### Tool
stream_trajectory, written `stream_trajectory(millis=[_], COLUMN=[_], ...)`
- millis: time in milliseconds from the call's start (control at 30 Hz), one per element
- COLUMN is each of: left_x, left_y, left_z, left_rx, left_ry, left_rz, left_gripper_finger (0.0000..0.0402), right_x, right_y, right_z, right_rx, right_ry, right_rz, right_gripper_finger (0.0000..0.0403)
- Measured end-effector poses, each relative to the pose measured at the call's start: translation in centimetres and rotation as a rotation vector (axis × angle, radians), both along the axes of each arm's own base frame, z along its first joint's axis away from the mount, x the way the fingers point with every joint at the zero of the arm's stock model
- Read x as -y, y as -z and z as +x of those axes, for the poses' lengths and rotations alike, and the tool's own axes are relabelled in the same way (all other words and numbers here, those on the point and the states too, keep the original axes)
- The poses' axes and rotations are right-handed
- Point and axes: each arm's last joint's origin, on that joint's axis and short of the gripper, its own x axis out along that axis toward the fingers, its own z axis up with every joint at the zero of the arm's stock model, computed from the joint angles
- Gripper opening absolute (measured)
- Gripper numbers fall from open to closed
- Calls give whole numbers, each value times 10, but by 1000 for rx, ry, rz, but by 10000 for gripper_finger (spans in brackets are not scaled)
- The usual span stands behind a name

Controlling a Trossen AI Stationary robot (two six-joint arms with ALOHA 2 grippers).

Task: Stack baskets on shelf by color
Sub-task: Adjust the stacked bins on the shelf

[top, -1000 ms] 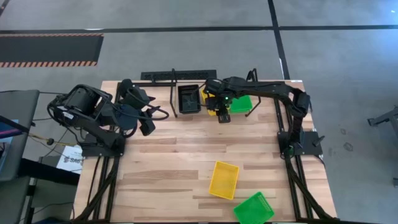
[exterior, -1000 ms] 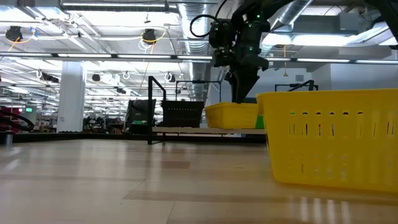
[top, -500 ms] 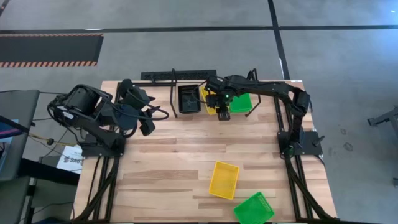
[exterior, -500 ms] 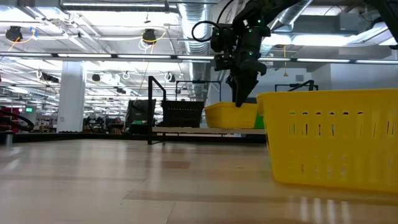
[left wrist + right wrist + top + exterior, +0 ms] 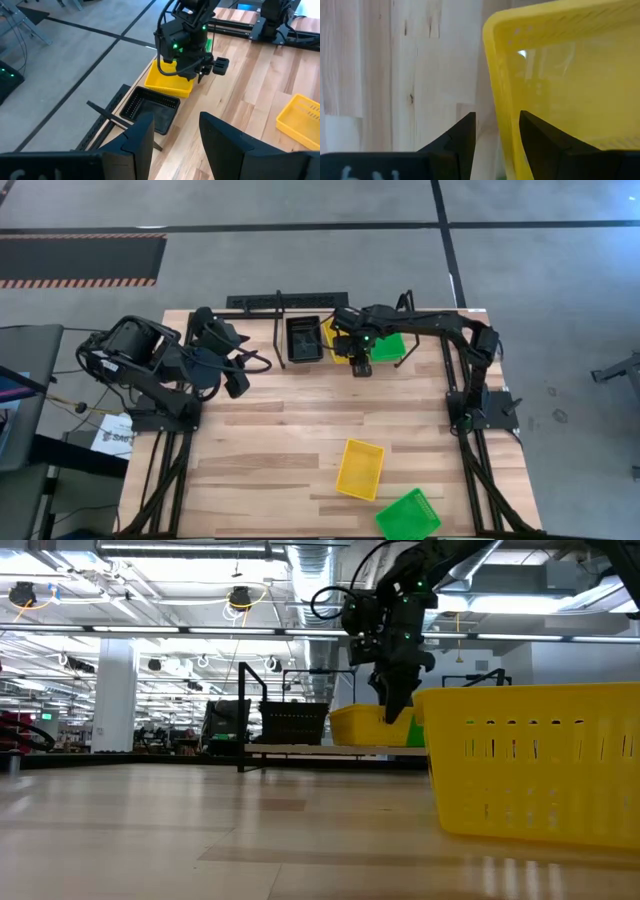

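While the left tool (image 5: 238, 383) hangs near the left side of the desk (image 5: 300, 435) with its fingers (image 5: 137, 137) parted and nothing between them, the right tool (image 5: 361, 367) works at the far edge, at the shelf (image 5: 290, 304). Its fingers (image 5: 465, 135) straddle the near rim of a yellow basket (image 5: 336, 338) that sits in the shelf's middle place; one finger is outside the wall and the other inside, so the tool is narrowly set around that rim, though whether it presses the plastic I cannot tell.

Compared with a second ago, the right tool has moved a little toward the near side of the shelf and dropped lower: in the low view its tip now reaches down to the basket's rim (image 5: 372, 715), where earlier it stood above it. The basket itself looks unmoved.

A black basket (image 5: 303, 340) sits just left of the yellow one on the shelf, and a green basket (image 5: 389, 346) just right of it, partly under the right arm. Two more baskets lie loose on the near part of the desk, well apart from the shelf: a second yellow basket (image 5: 360, 469) and, close to its near right corner, a second green basket (image 5: 408, 516). Neither has shifted.
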Motion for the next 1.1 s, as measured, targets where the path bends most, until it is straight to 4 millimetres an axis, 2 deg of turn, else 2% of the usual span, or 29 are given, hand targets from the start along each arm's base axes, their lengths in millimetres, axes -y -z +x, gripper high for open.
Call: stream_trajectory(millis=[267, 567, 800, 933, 1100], left_x=[0, 0, 0, 0, 0], left_y=[0, 0, 0, 0, 0], left_z=[0, 0, 0, 0, 0], left_rx=[1, 6, 6, 6, 6], left_ry=[-2, -7, -7, -7, -6], left_rz=[0, -6, -6, -6, -7], left_gripper_finger=[146, 146, 146, 146, 146], right_x=[0, -5, -17, -25, -24], right_y=[2, 1, 0, 0, 0], right_z=[1, 5, 15, 18, 17], right_rx=[10, 34, 85, 81, 80], right_ry=[64, 156, 157, 78, 66], right_rz=[13, 26, 24, 9, 9], right_gripper_finger=[143, 16, 30, 14, 18])
